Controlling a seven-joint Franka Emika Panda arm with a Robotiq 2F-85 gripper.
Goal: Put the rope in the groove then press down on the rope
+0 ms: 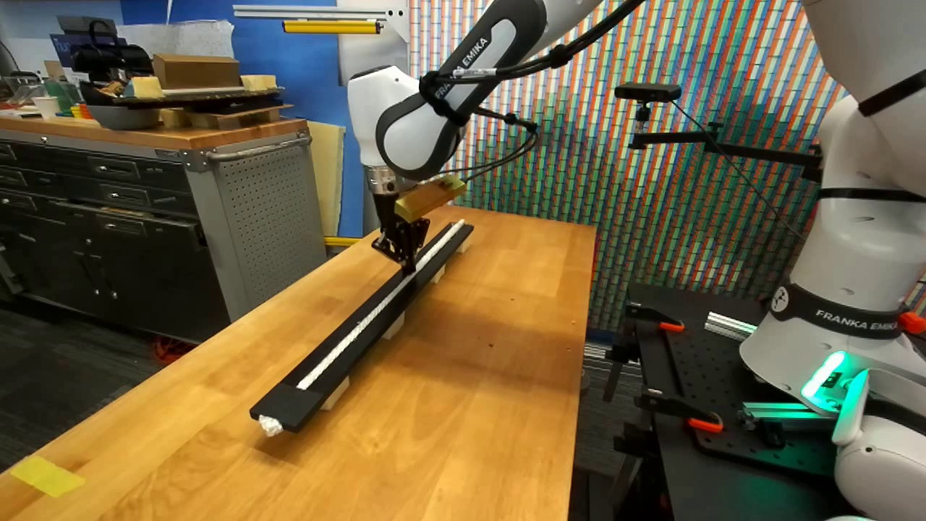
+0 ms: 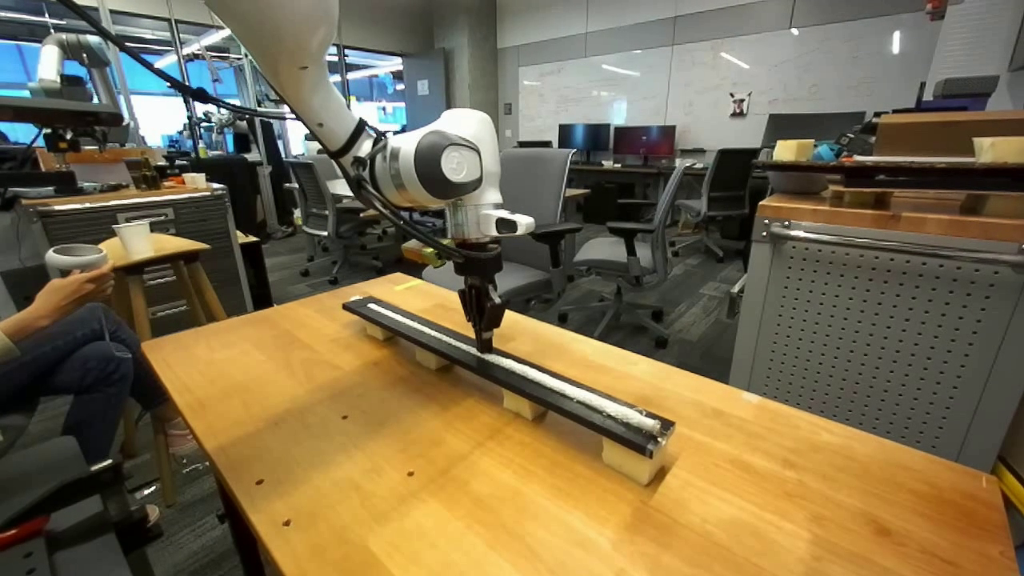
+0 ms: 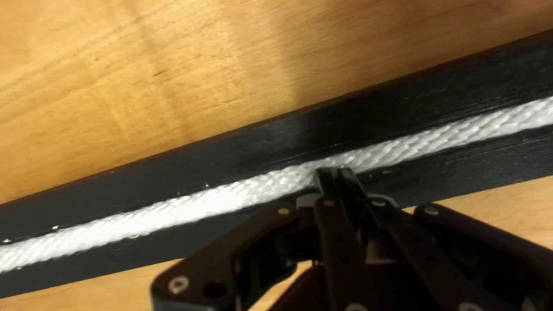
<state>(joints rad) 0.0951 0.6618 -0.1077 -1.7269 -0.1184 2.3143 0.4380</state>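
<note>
**Tool [image 3: 335, 172] at the rope [image 3: 242, 192], sideslip the danger**

There's the rope, in the groove [image 3: 389, 136], near the bench's [image 1: 492, 405] long edge farther from the robot's base [image 1: 788, 354]! Tool pinched together, grasping nothing, tips [image 3: 326, 183] at the rope's side: push off-centre and they'd likely skid. Press hard between blocks [image 2: 524, 404], the black bar [image 2: 512, 381] could bow.

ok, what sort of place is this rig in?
Most likely a robotics lab with some office space. The signs: the Franka arm and, in an exterior view, a large whiteboard and two monitors in the background.
</note>
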